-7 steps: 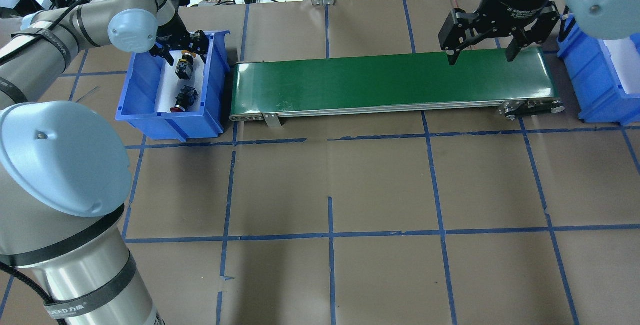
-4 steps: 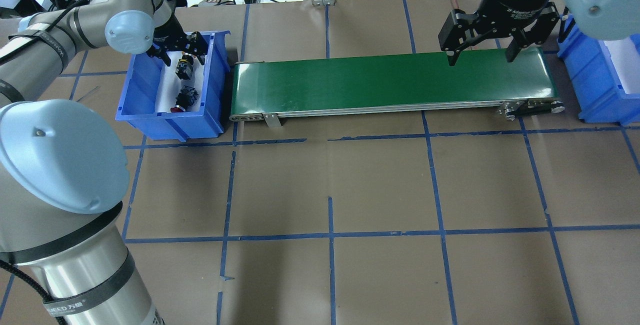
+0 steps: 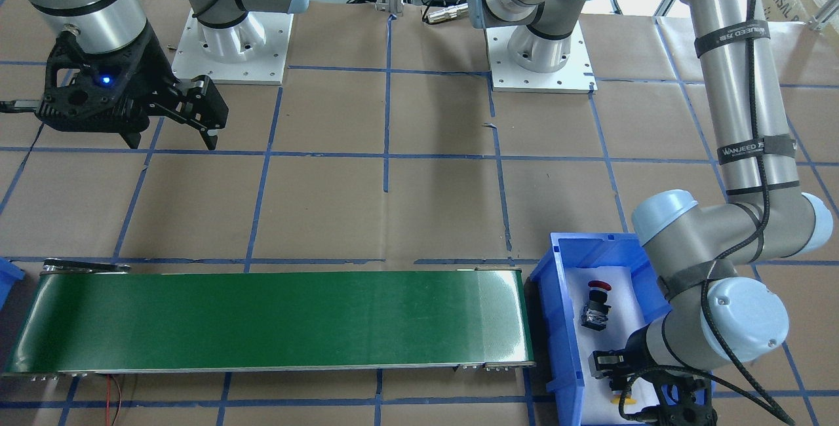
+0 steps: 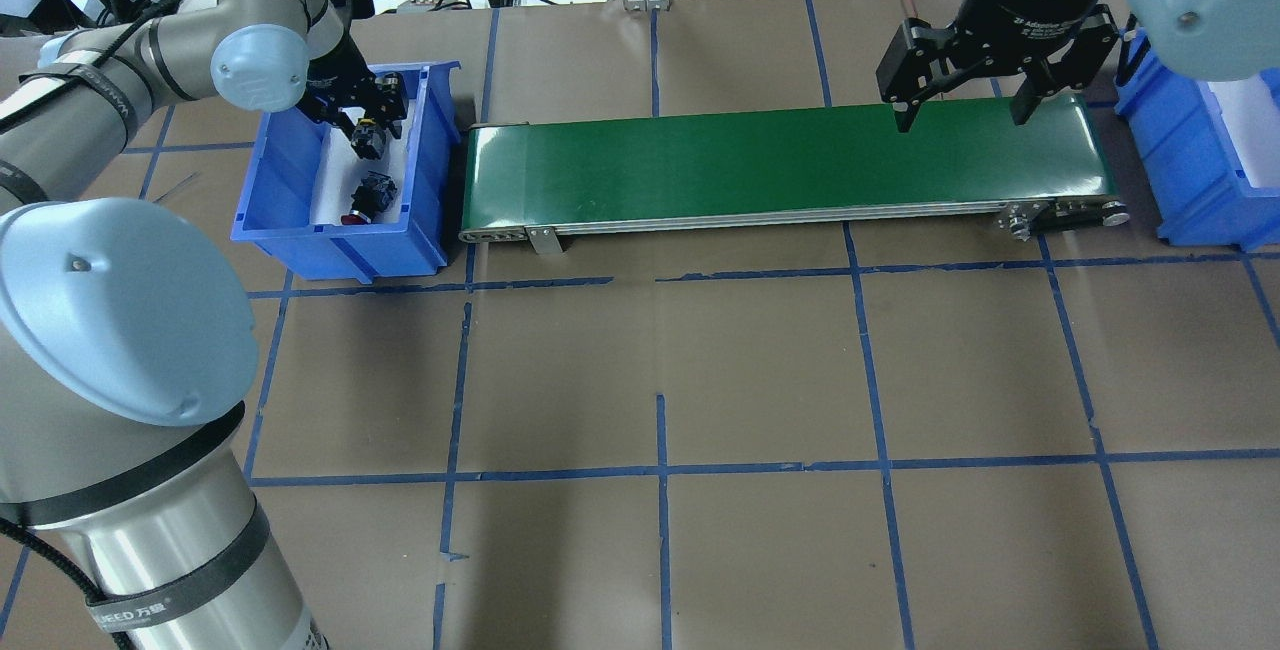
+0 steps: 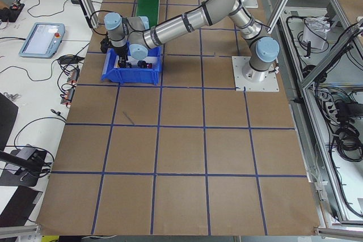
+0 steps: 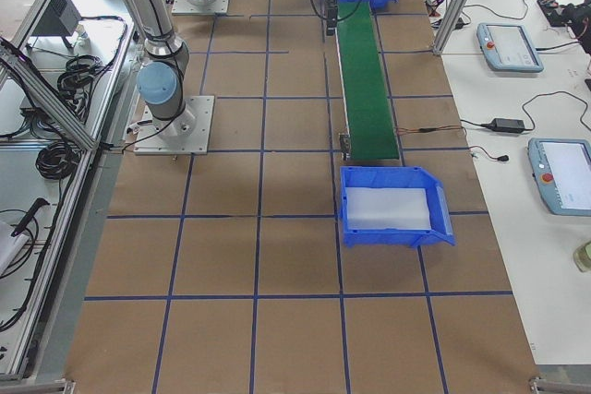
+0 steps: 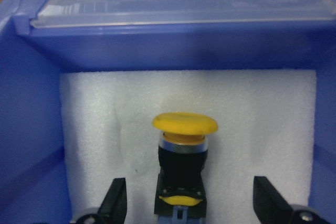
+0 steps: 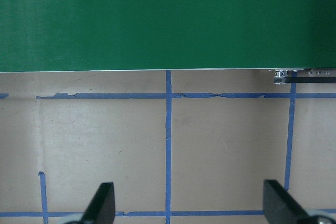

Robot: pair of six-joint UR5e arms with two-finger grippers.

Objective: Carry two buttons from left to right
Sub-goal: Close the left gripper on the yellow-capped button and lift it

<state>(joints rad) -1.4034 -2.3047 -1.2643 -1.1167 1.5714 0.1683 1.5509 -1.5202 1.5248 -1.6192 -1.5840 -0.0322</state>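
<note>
Left wrist view shows you the left gripper (image 7: 191, 205) open in the bin (image 7: 31, 129), a finger (image 7: 118, 205) on each side of the yellow button (image 7: 185, 124), not touching. The red button (image 4: 372, 195) lies nearby in the bin. The right gripper (image 4: 963, 117) hangs open over the table beside the belt (image 4: 700, 165).

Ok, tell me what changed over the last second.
The left gripper edged down into the blue bin, its open jaws now straddling the yellow button; nothing is gripped. Both the yellow and the red button, and the right gripper over the table beside the belt, stayed put.
</note>
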